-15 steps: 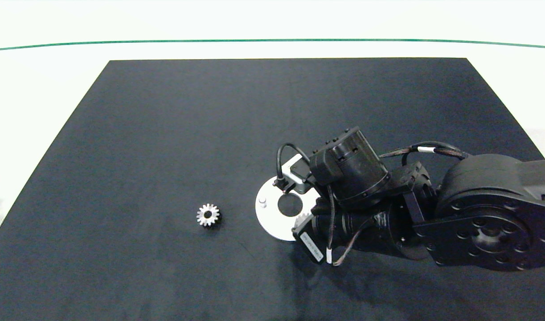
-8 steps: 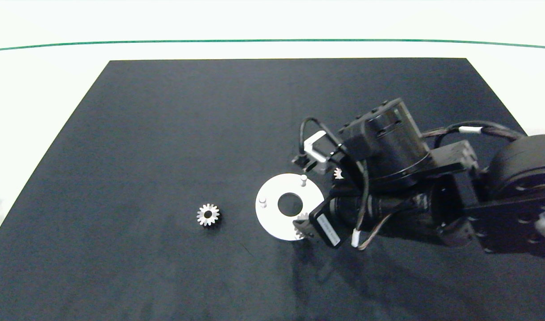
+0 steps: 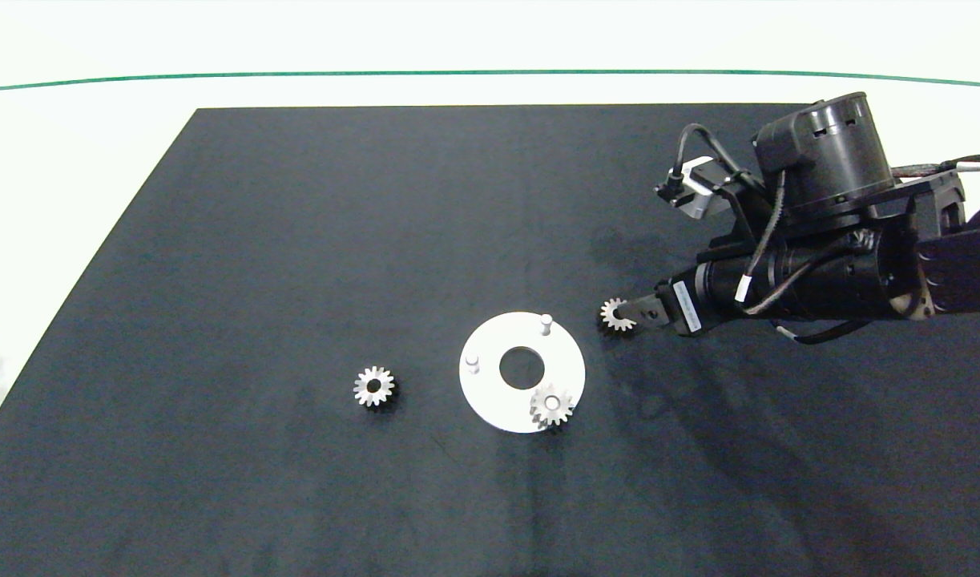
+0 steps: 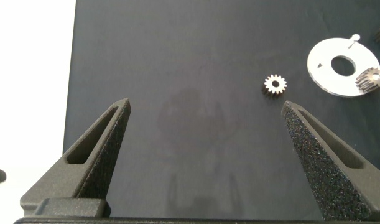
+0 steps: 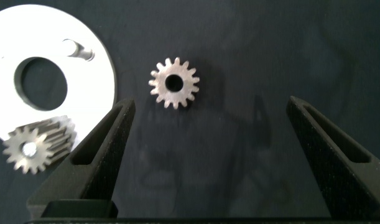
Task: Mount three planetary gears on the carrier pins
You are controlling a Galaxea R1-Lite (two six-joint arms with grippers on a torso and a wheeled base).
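One gear [image 3: 550, 405] sits on the nearest peg of the white disc [image 3: 490, 397], its bore filled by the peg top, so a first fitting looks done and the second appears to be the step in hand. Two pegs stand bare: one on the disc's left side [image 3: 473, 363], one at its far edge [image 3: 546, 323]. A second gear [image 3: 373, 386] lies flat on the black mat [image 3: 297, 240] to the left of the disc, apart from it and untouched.

Farther back and to the right, the third gear [image 3: 615, 313] lies flat on the mat just beside the disc's far right rim. The right gripper [image 5: 208, 137] hangs over it with its fingers spread wide and holding nothing; in its wrist view the gear [image 5: 174, 81] lies beyond the fingertips, nearer one finger [image 5: 106, 146] than the other, not yet between them. From above, the finger end [image 3: 646, 312] seems to overlap that gear's right edge, though contact cannot be judged.

The next move likely calls for shifting forward to straddle the gear, closing across its teeth, lifting it level, then lining its bore up over the nearby far peg.

The left gripper [image 4: 205, 134] is held back off the mat's left side, fingers spread and empty, its view taking in the loose gear [image 4: 275, 84] and disc [image 4: 326, 65] from afar.
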